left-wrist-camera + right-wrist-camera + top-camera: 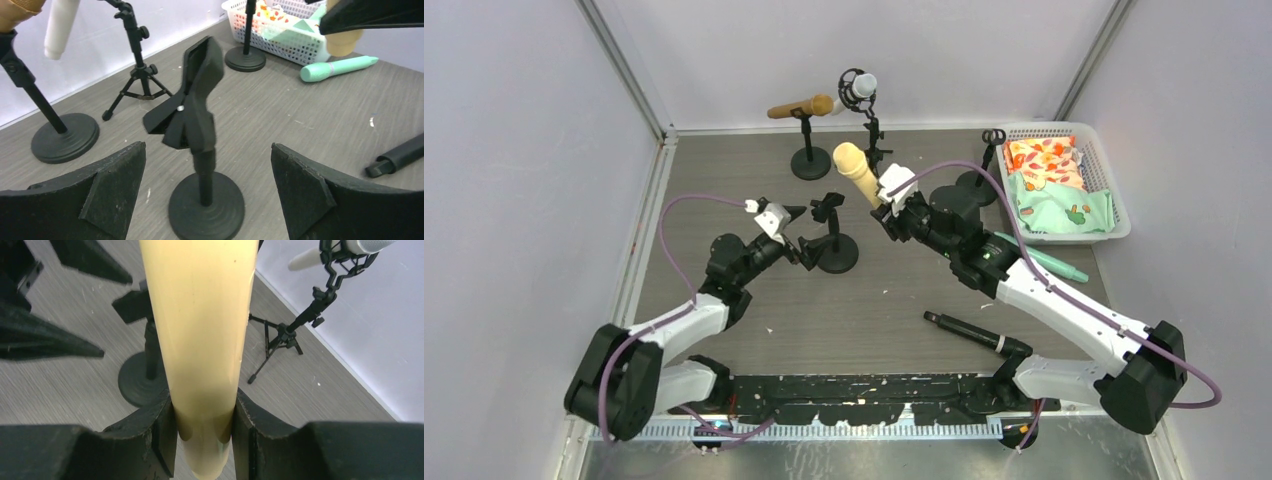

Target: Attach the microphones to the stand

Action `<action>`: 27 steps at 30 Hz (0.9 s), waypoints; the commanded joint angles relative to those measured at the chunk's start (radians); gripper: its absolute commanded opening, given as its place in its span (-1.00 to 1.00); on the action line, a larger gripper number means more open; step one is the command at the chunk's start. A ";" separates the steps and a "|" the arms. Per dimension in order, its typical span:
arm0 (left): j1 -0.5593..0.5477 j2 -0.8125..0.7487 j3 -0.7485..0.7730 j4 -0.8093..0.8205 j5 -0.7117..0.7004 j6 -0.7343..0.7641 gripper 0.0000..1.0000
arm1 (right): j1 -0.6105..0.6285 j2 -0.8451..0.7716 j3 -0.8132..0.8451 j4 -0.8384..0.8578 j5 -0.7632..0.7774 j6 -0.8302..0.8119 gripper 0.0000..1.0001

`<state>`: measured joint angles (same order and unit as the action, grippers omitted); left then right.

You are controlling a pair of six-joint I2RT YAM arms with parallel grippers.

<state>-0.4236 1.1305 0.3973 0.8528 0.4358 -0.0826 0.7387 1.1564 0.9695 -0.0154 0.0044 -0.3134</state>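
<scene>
Gold mic [802, 107], white mic [865, 84] are sitting mounted; teal mic [1044, 260], black mic [964, 330] are lying loose. Right fingers [155, 440] are gripping cream mic [200, 330]; left fingers [100, 190] are gaping wide.

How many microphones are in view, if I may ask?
5: gold and white on rear stands, cream in the right gripper, teal and black lying on the table. None looks hidden.

This is a robotics lab cell. A grey wood-grain table [874, 300] is boxed on three sides by bare white panels [524, 150] set in aluminium posts [621, 62] at its far corners. The left arm [679, 325] and right arm [1064, 300] are bolted to a black rail [864, 388] along its near edge, trailing purple cables [707, 197].
</scene>
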 commanded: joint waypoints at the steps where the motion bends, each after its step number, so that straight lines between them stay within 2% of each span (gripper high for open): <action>1: 0.062 0.108 -0.004 0.382 0.096 0.027 0.92 | -0.022 0.007 0.030 -0.028 -0.058 -0.114 -0.89; 7: 0.156 0.256 0.024 0.573 0.194 -0.013 0.92 | -0.054 0.046 0.040 -0.031 -0.093 -0.191 -0.88; 13: 0.175 0.352 0.117 0.578 0.326 -0.032 0.90 | -0.095 0.116 0.070 0.004 -0.130 -0.253 -0.88; 19: 0.180 0.419 0.189 0.578 0.389 -0.052 0.90 | -0.120 0.192 0.098 0.071 -0.152 -0.293 -0.90; 27: 0.192 0.488 0.238 0.578 0.491 -0.112 0.82 | -0.120 0.247 0.145 0.056 -0.166 -0.322 -0.91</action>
<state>-0.2420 1.5990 0.5991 1.3651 0.8520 -0.1646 0.6193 1.4021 1.0485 -0.0227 -0.1345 -0.6018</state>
